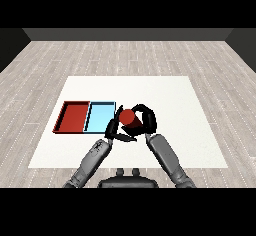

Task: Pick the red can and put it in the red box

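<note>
White table (170,145), red can (131,120) tilted, right hand (148,117) curled round it

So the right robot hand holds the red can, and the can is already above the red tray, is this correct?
Not quite. The right robot hand does curl round the red can, but the head view shows the can to the right of the light blue tray, not above the red tray, which lies further left.

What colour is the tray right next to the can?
Light blue. The light blue tray lies beside the red can, seen in the head view.
</note>
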Controlling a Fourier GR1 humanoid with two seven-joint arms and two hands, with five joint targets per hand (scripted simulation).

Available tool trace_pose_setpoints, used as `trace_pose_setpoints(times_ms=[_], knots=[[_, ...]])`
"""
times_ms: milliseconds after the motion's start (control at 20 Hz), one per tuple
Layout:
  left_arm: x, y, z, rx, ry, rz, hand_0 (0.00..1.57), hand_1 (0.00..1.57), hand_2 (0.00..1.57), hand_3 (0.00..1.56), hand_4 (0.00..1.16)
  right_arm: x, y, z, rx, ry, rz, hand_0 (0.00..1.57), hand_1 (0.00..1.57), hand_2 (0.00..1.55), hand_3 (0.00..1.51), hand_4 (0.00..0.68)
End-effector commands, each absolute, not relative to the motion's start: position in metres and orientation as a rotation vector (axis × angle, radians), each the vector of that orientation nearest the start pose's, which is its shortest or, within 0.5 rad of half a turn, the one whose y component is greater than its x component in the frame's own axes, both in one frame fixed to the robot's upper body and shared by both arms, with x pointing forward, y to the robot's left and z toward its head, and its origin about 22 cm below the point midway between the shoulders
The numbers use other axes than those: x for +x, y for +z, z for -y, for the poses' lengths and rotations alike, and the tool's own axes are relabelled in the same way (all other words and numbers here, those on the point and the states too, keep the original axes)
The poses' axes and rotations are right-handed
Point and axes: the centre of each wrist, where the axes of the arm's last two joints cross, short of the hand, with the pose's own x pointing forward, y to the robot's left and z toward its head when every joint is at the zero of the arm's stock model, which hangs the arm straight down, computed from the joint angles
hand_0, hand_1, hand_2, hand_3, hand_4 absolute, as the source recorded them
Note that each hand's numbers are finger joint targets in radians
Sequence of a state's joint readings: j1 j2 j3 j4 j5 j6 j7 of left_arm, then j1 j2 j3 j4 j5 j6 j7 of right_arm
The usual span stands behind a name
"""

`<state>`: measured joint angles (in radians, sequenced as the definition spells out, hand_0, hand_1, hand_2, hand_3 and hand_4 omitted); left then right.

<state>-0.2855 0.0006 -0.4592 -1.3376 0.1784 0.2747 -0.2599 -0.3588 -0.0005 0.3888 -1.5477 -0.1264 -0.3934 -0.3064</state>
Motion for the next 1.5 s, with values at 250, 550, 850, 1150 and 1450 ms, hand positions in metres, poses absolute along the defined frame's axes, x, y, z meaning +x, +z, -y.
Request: trace_pose_setpoints(times_ms=[250,550,850,1150,1450], knots=[[0.262,-0.003,-0.074,-0.313,-0.176,1.782,0.0,0.0,0.0,0.0,0.0,0.282,0.08,0.082,0.319,-0.024,2.095,1.5,1.5,1.44,1.4,0.64],[0.264,-0.009,-0.076,-0.368,-0.18,1.757,0.0,0.0,0.0,0.0,0.0,0.269,0.075,0.069,0.364,-0.027,2.088,1.51,1.51,1.46,1.42,0.656],[0.273,0.005,-0.082,-0.403,-0.165,1.779,0.0,0.0,0.0,0.0,0.0,0.278,0.073,0.052,0.328,-0.009,2.087,1.52,1.52,1.46,1.4,0.646],[0.267,-0.005,-0.078,-0.262,0.05,1.721,1.45,1.45,1.48,1.42,1.11,0.277,0.074,0.057,0.328,-0.008,2.085,1.56,1.56,1.47,1.4,0.654],[0.28,-0.007,-0.08,-0.193,-0.004,1.733,1.57,1.57,1.56,1.48,1.12,0.277,0.08,0.048,0.355,0.015,2.1,1.49,1.49,1.44,1.39,0.651]])
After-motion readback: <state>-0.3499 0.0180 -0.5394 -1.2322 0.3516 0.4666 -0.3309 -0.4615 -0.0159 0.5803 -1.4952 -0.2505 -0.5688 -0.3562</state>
